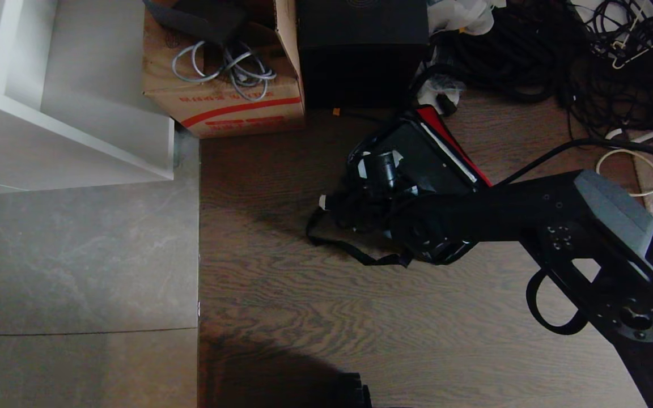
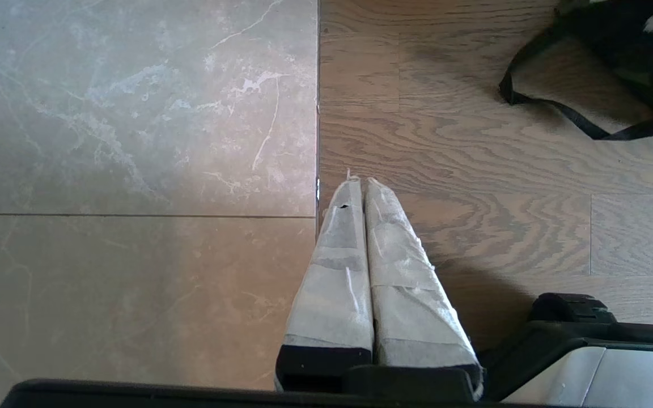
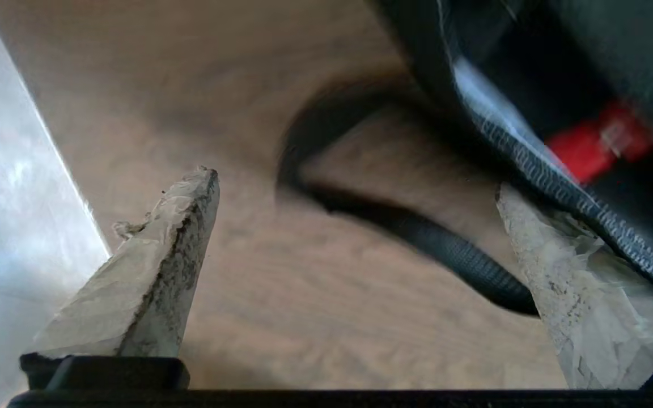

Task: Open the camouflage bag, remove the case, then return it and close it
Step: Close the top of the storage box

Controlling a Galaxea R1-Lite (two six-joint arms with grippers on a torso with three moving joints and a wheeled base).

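Observation:
The camouflage bag (image 1: 417,156) lies on the wooden floor with its flap up, showing red lining (image 1: 452,137) and a dark inside. Its black strap (image 1: 349,252) loops over the floor in front of it. The case is hidden; I cannot tell it apart from the bag's dark interior. My right gripper (image 1: 339,195) hangs low at the bag's near-left corner. It (image 3: 355,181) is open with nothing between its taped fingers (image 3: 176,249); the strap (image 3: 451,243) and the bag's edge (image 3: 536,170) lie just beyond. The left gripper (image 2: 360,182) is shut and parked over the floor seam, the bag (image 2: 638,56) far off.
A brown cardboard box (image 1: 230,96) with grey cables and a taller plain black box (image 1: 360,51) stand behind the bag. Tangled black cables (image 1: 530,56) and a white cord (image 1: 638,164) lie at the back right. A white cabinet (image 1: 66,119) and grey tiles (image 1: 77,255) are on the left.

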